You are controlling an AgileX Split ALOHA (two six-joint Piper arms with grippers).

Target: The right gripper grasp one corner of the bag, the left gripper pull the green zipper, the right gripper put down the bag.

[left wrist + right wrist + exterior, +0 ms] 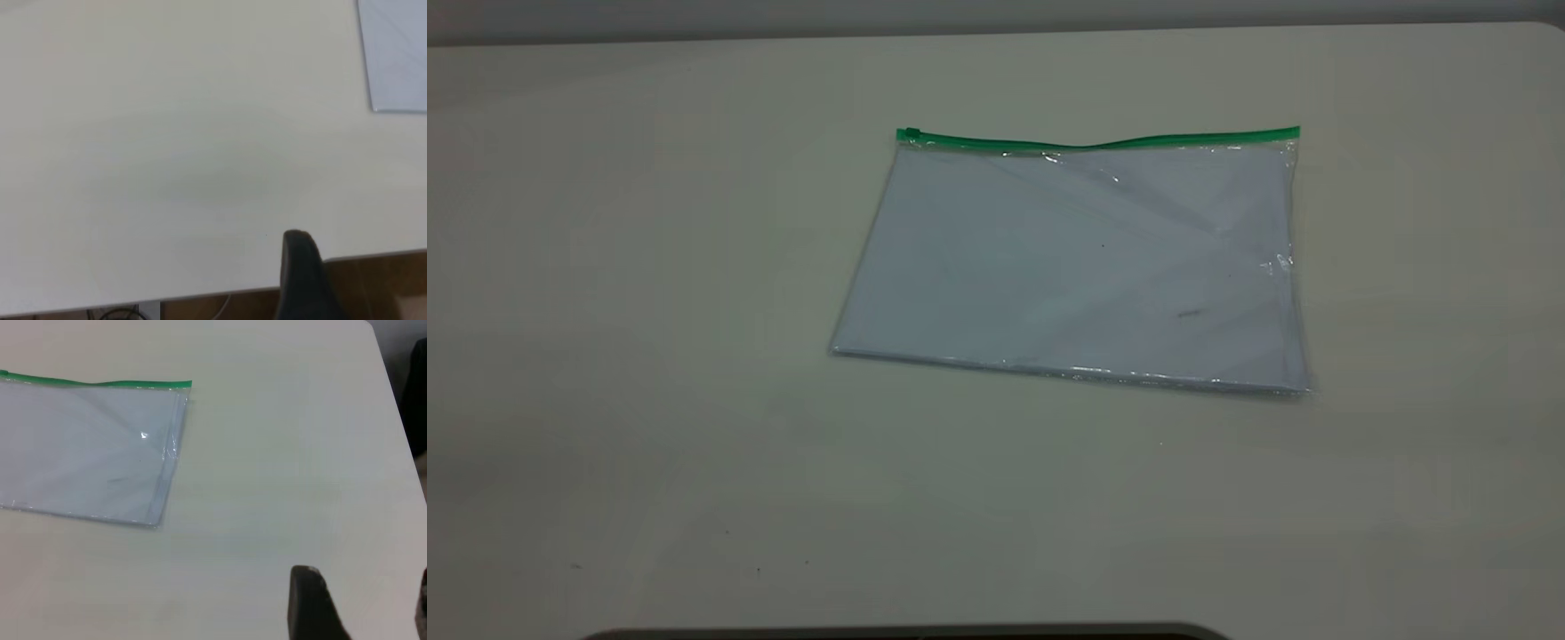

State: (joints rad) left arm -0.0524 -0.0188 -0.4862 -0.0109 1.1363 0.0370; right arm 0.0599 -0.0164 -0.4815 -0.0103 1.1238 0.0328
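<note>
The bag point(1076, 267) lies flat on the table, a clear pouch with a pale blue-grey sheet inside. The green zipper point(1103, 141) runs along its far long edge, with the slider tab point(910, 134) at the left end. Neither gripper shows in the exterior view. The right gripper point(365, 600) is open and empty, hovering over bare table well away from the bag's point(87, 453) far right corner; the zipper's end point(100, 383) shows there. The left gripper point(363, 280) shows one black finger point(300, 267) with nothing beside it, over the table's edge, far from the bag's corner point(397, 53).
The white table point(649, 311) spreads wide around the bag. Its edge shows in the left wrist view point(200, 293), with brown floor beyond. Its right edge shows in the right wrist view point(393, 400). A dark rim point(907, 633) sits at the table's front.
</note>
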